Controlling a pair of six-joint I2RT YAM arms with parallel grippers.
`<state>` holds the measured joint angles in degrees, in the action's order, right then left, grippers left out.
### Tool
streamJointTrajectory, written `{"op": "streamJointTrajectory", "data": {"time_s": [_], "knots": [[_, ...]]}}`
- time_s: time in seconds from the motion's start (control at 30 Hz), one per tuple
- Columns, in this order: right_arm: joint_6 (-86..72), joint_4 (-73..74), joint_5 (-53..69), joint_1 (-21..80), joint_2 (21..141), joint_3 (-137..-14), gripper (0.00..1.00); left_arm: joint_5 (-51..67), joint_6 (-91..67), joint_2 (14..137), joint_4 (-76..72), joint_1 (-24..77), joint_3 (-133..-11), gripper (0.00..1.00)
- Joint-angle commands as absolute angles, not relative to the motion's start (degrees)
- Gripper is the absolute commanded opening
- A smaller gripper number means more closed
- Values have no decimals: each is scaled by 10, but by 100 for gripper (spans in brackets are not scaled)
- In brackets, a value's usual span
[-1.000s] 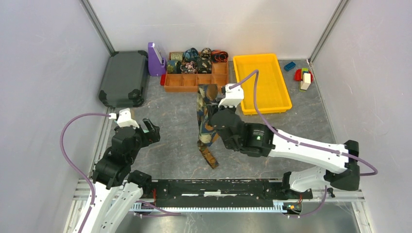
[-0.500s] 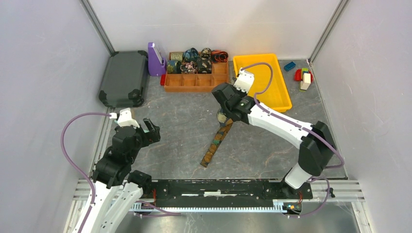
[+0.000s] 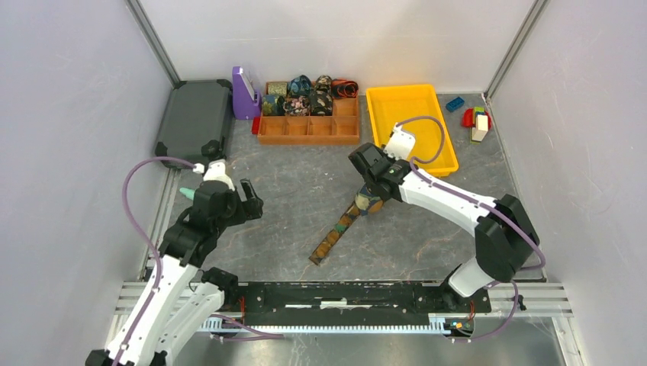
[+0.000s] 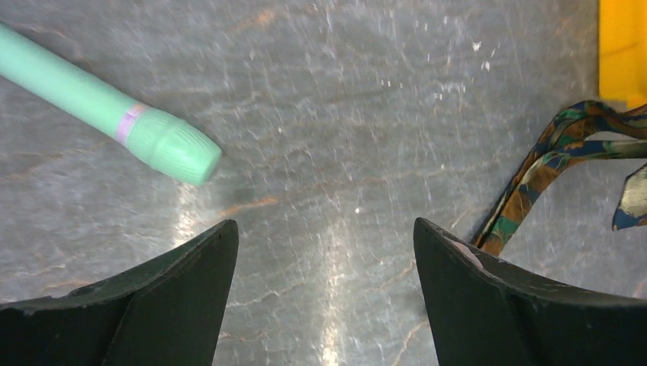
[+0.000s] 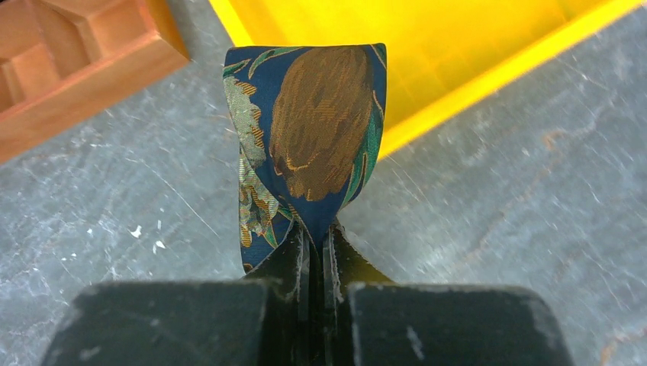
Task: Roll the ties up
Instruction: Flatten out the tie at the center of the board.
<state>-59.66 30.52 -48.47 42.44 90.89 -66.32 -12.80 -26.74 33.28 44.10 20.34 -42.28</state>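
The right end effector [image 3: 371, 200] is pressed together on one end of a tie [image 3: 339, 225], its fingers [image 5: 294, 263] pinching a fold of the blue cloth with its brown and green leaf print. From that grip the rest of the tie runs as a flat narrow strip down to the near left across the desk [image 3: 290, 191], with its free end lying near the middle of the desk's near edge. The pinched end sits just near the yellow tray [image 3: 412, 122], which stands at the far right, and right of the wooden organizer [image 3: 305, 130] at the far middle. Rolled ties [image 3: 305, 97] sit along the organizer's far side; its near compartments show bare wood. The left end effector [image 3: 252, 200] is spread wide over bare desk at the left, holding nothing, well apart from the tie. A teal stick [image 4: 99, 114] lies on the desk just left of it, untouched. A dark case [image 3: 194, 122] lies at the far left, and small coloured blocks [image 3: 474, 118] sit in the far right corner.
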Motion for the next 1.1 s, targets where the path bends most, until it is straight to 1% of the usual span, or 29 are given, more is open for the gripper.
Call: {"op": "streamJointTrajectory", "data": {"time_s": [0.0,0.07,0.17,0.3,0.37,0.43,0.53,0.63,0.73,0.77,0.87,0.93,0.97,1.07], "knots": [[-702,388,-473,425,844,-631,0,-43,-322,388,415,206,-432,90],[-750,428,-471,425,825,-612,0,-29,-345,405,410,217,-421,89],[-828,493,-475,424,794,-581,0,-37,-378,419,400,264,-401,89],[-937,567,-493,424,754,-539,0,-91,-432,453,385,378,-379,88],[-980,580,-497,425,726,-501,0,-123,-463,472,382,440,-373,88],[-1017,584,-492,423,701,-463,0,-140,-490,489,379,478,-363,87],[-1047,584,-490,422,672,-417,0,-161,-527,495,376,512,-345,82],[-1057,584,-496,419,659,-394,1,-161,-553,485,342,534,-312,79],[-1060,587,-498,413,658,-381,13,-157,-572,482,316,547,-285,76],[-1060,586,-499,412,659,-376,15,-157,-576,481,309,551,-277,76],[-1048,569,-501,403,662,-366,16,-145,-577,474,269,555,-251,74],[-1024,551,-500,395,666,-365,22,-139,-579,464,239,557,-234,72],[-1004,536,-501,391,667,-367,26,-137,-580,459,230,559,-227,72],[-949,502,-508,384,677,-380,47,-138,-584,447,211,563,-208,71]]}}
